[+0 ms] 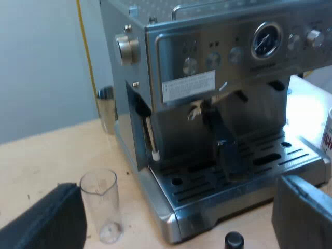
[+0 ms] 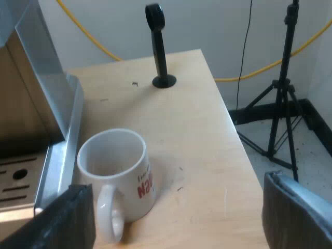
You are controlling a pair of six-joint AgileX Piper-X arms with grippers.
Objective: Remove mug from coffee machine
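Spread wide and gripping nothing: right end effector (image 2: 179, 218), poised near white ceramic mug with red lettering (image 2: 116, 176). Upright on pale wooden worktop (image 2: 202, 129), just beside drip tray (image 2: 57, 155) of steel espresso machine (image 1: 218, 78), probably set down clear of it. Left end effector (image 1: 174, 218) equally spread, empty, facing machine front.

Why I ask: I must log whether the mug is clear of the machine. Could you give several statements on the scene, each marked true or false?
1. The mug stands on the drip tray. False: it stands on the table, beside the tray.
2. The mug is upright and empty. True.
3. The right gripper is shut on the mug. False: its fingers are open, and the mug sits by one of them.
4. A measuring glass stands on the table by the machine. True.
5. The left gripper holds the glass. False: it is open and holds nothing.
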